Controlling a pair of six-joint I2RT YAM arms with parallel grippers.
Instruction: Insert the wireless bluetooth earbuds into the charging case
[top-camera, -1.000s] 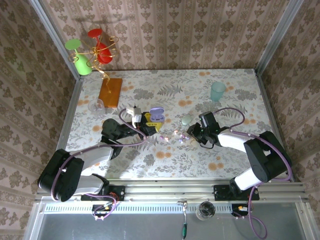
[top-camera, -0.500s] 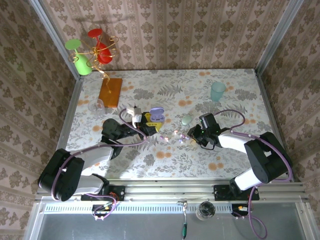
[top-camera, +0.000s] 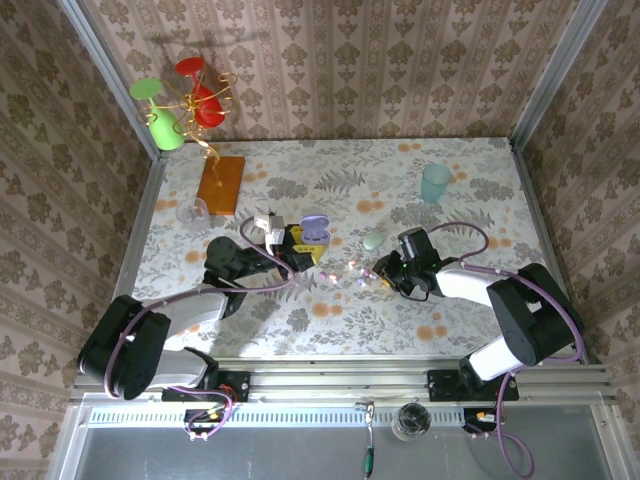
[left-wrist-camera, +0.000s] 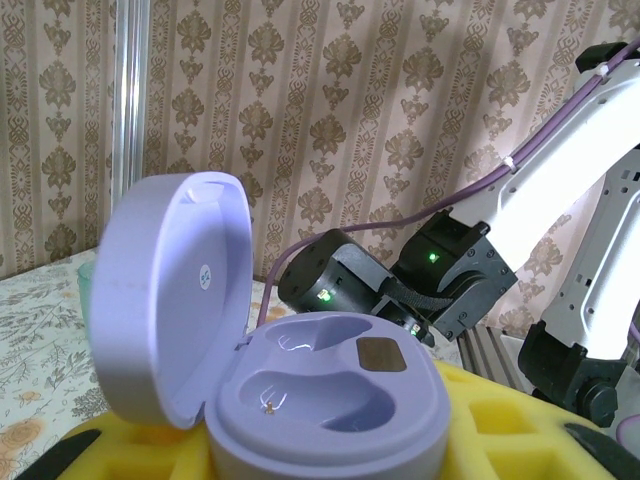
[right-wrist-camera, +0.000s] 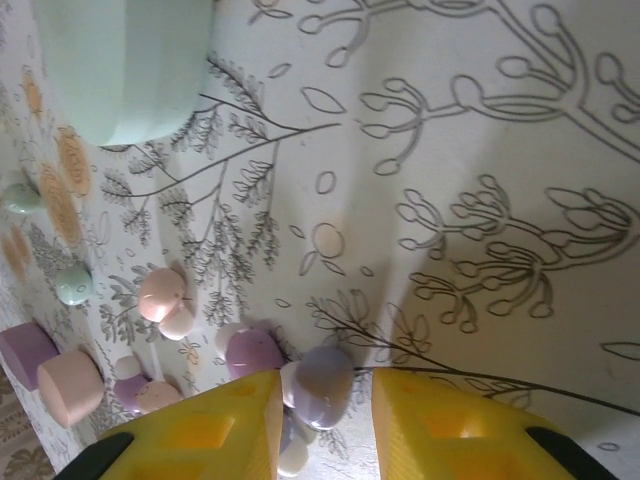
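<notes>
The lilac charging case (left-wrist-camera: 330, 400) stands with its lid up and both wells empty, and my left gripper (left-wrist-camera: 330, 450) is shut on it between yellow pads (left-wrist-camera: 520, 420). From above, the case (top-camera: 314, 229) sits at the table's middle left. Several pastel earbuds (top-camera: 355, 272) lie scattered to its right. My right gripper (right-wrist-camera: 322, 390) is down at the table, open, with a lilac earbud (right-wrist-camera: 328, 378) between its yellow fingers (right-wrist-camera: 460, 420). The bud touches one pad and stands a sliver off the other. A lilac bud (right-wrist-camera: 252, 352), a pink bud (right-wrist-camera: 162, 292) and a mint bud (right-wrist-camera: 74, 283) lie close by.
A mint pebble case (top-camera: 373, 239) lies just beyond the right gripper (top-camera: 380, 272). A teal cup (top-camera: 436, 183) stands at the back right. A wooden block (top-camera: 221, 184) and a clear glass (top-camera: 193, 213) are at the back left, by a wire stand (top-camera: 180, 100).
My right gripper has crept a little toward the front. The left arm and the case have not moved.
</notes>
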